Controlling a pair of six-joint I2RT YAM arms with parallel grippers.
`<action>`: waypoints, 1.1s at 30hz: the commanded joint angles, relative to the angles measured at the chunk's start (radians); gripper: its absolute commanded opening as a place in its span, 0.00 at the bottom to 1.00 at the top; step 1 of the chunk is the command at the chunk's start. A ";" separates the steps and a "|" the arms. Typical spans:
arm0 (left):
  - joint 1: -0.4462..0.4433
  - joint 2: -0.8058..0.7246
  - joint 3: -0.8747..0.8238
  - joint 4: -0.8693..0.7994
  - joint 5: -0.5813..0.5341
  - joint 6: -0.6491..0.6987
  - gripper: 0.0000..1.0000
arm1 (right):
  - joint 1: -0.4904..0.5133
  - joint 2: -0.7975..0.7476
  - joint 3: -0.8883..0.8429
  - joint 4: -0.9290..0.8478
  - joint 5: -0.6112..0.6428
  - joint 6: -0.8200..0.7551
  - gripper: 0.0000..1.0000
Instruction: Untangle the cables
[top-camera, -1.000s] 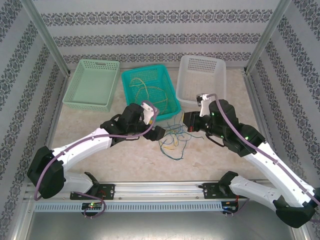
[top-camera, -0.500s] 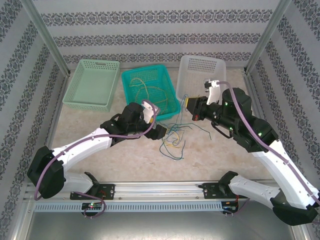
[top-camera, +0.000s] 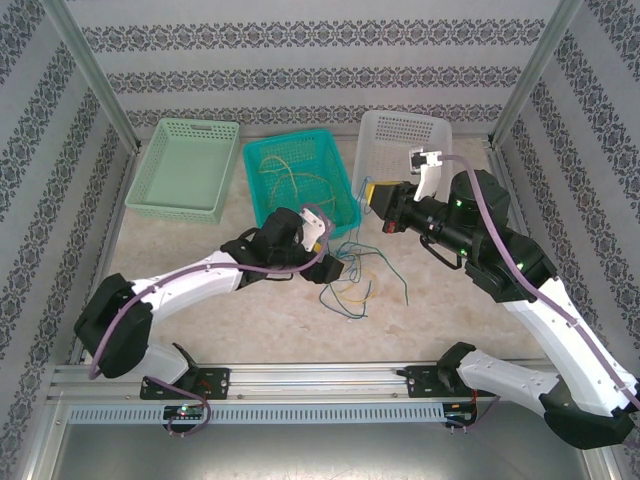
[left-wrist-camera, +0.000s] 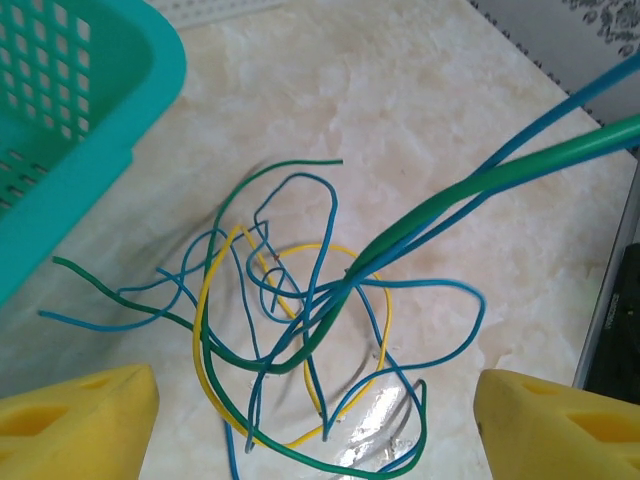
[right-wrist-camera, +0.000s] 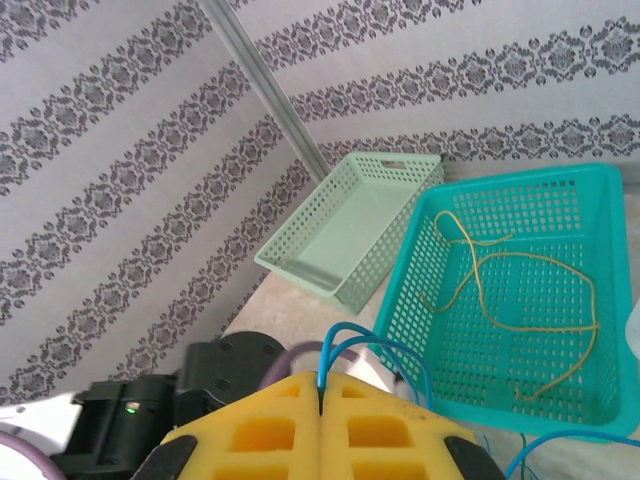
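Cables in blue, green and yellow are heaped at the middle of the table, just off the near right corner of the teal basket, in which yellow wire is lying. One blue cable is pinched between the pressed-together pads of the right gripper, seen by the near left corner of the white basket. The left gripper is held spread wide over the heap, with nothing gripped.

Three cable strands leave the left wrist view at upper right.

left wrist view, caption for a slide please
Open left hand over tangled blue, green and yellow cables beside a teal basket
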 joint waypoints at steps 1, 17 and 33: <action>-0.024 0.042 0.048 0.051 0.039 0.007 0.74 | -0.010 -0.031 0.008 0.063 0.003 0.011 0.00; -0.027 0.017 0.018 -0.033 -0.127 0.029 0.00 | -0.064 -0.101 0.076 -0.125 0.146 -0.042 0.00; -0.018 -0.138 -0.086 -0.134 -0.278 0.091 0.00 | -0.102 -0.138 -0.001 -0.348 0.414 -0.067 0.00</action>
